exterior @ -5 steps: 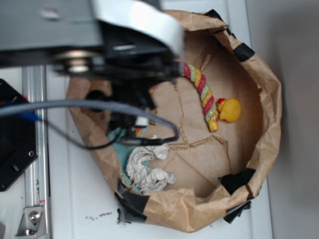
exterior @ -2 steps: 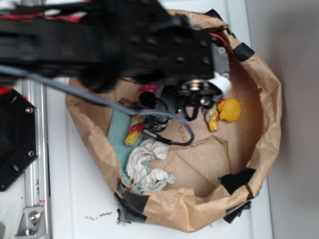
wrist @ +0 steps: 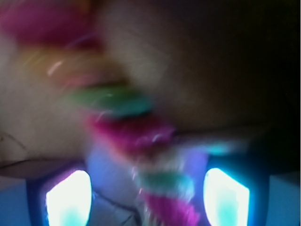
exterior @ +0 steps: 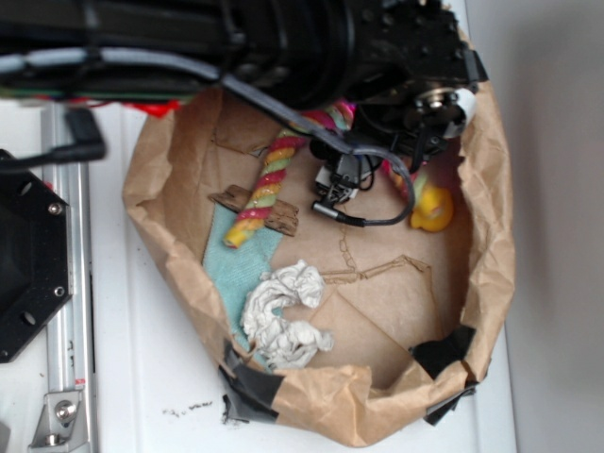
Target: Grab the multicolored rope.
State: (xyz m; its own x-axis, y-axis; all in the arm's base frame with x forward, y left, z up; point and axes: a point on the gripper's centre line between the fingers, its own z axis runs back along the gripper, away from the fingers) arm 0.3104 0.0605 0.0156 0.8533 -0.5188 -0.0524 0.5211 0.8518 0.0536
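The multicolored rope (exterior: 266, 185), twisted red-pink, yellow and green, lies in an arch inside the brown paper bag (exterior: 491, 217). Its left leg is in plain sight. The top of the arch and most of the right leg are hidden under my black arm. In the wrist view the rope (wrist: 123, 99) runs blurred down the middle, between my two bright fingers (wrist: 68, 197). My gripper (wrist: 146, 197) is open and straddles the rope, with a gap on each side. The exterior view hides my fingertips.
A yellow rubber duck (exterior: 432, 209) sits by the rope's right end. Crumpled white paper (exterior: 281, 319) lies at the bag's front, on a teal cloth (exterior: 234, 274). A cardboard scrap (exterior: 279, 217) lies under the rope's left leg. Black tape (exterior: 251, 385) patches the bag's rim. A metal rail (exterior: 66, 311) runs along the left.
My arm has swung right and toward the top of the view, uncovering the rope's left leg and covering its right leg. The bag's right rim has shifted inward.
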